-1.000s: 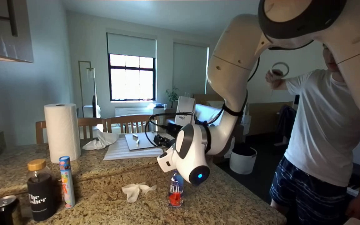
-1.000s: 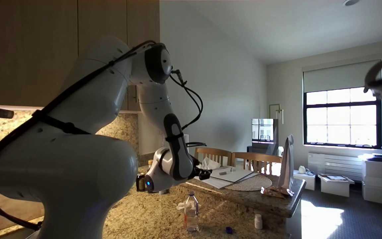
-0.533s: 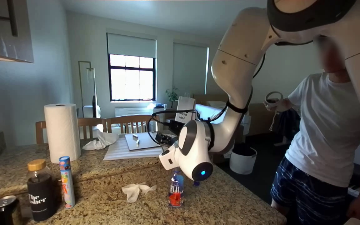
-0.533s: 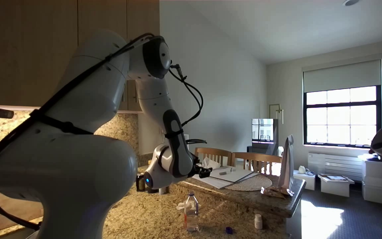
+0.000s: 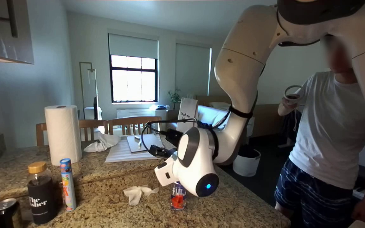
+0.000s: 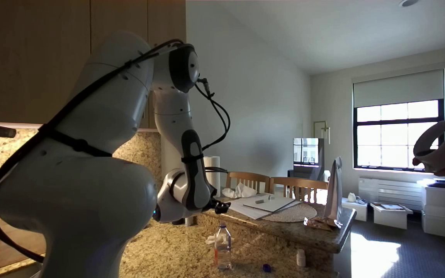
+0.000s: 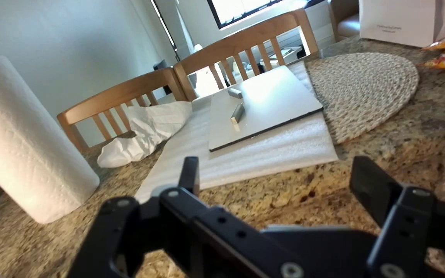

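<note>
at lower left of an exterior view, a black can (image 5: 7, 213) and a dark bottle (image 5: 41, 194) with an orange lid (image 5: 37, 167) stand on a granite counter (image 5: 112, 215), beside a colorful tube (image 5: 68, 186). behind them, on the raised ledge (image 5: 96, 162), rises a paper towel roll (image 5: 62, 136); to its right lie crumpled paper (image 5: 101, 143) and, lower down, a white tissue (image 5: 137, 193). near the center, a flat silver panel (image 5: 146, 141) bearing two small bars (image 7: 237, 113) rests on a white sheet (image 5: 119, 155). the robot's gripper (image 7: 276, 170) hangs before it, fingers (image 7: 189, 175) spread wide across the lower half of the wrist view, the panel beyond them at upper center. a fiji water bottle (image 5: 178, 199) stands upright, lower in the frame than the gripper in both exterior views. at right, a white-shirted man (image 5: 328, 126) holds a ring-shaped controller (image 5: 292, 96).
</note>
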You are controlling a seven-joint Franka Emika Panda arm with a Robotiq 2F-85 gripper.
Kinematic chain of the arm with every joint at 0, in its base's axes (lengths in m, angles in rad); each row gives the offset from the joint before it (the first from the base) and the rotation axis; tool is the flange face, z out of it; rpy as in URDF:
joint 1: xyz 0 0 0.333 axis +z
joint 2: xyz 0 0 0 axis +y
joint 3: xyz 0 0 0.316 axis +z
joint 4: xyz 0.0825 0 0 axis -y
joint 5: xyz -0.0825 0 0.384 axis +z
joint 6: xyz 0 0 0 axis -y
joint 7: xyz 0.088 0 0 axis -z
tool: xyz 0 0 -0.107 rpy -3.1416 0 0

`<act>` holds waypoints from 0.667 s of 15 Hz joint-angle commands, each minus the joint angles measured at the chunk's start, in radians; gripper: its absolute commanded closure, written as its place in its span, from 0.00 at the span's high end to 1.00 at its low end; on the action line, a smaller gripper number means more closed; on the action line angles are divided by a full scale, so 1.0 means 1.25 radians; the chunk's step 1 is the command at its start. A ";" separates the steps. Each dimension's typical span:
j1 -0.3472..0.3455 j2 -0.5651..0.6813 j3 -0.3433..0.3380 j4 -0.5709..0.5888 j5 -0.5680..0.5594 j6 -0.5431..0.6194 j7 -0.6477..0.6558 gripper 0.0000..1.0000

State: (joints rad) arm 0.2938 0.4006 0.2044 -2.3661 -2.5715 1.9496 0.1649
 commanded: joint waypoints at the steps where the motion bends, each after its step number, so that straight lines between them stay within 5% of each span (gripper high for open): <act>1: -0.009 -0.085 0.042 -0.097 0.022 0.032 -0.021 1.00; 10: 0.010 -0.094 0.091 -0.270 0.180 -0.115 0.004 1.00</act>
State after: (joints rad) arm 0.2948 0.3075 0.2887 -2.6508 -2.4215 1.8924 0.1620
